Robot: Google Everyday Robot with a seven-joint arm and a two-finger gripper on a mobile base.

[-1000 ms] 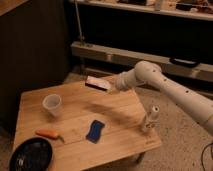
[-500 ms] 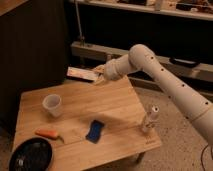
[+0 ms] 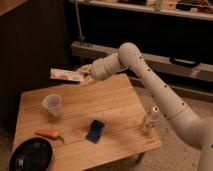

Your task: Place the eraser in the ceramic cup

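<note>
Item 1, near left corner: a black round plate point(image 3: 30, 155) lies flat on the wooden desk point(image 3: 115, 102), partly cut off by the lower edge of the view.

Item 2: an orange carrot-shaped object point(image 3: 48, 133) lies on the desk just beyond the plate, close to its rim. Contact between the two cannot be confirmed.

Item 3: the ceramic cup point(image 3: 52, 105) stands upright on the left part of the desk, mouth upward, apart from the other objects. Its interior appears pale.

Item 4: the eraser point(image 3: 65, 75) is off the desk, held in the air over the far left edge. It appears above the cup and slightly to its right, well apart from the rim. It lies roughly level, white face up, with its left end free.

Item 5: the pincer point(image 3: 81, 78) is clamped on the right end of the eraser, over the far edge of the desk.

Item 6: a blue pad point(image 3: 95, 131) lies flat near the middle of the front of the desk.

Item 7: the white arm point(image 3: 165, 95) enters from the lower right and arches leftward to the pincer.

Item 8: a small clear bottle point(image 3: 151, 118) with a white cap stands upright near the right edge of the desk.
</note>
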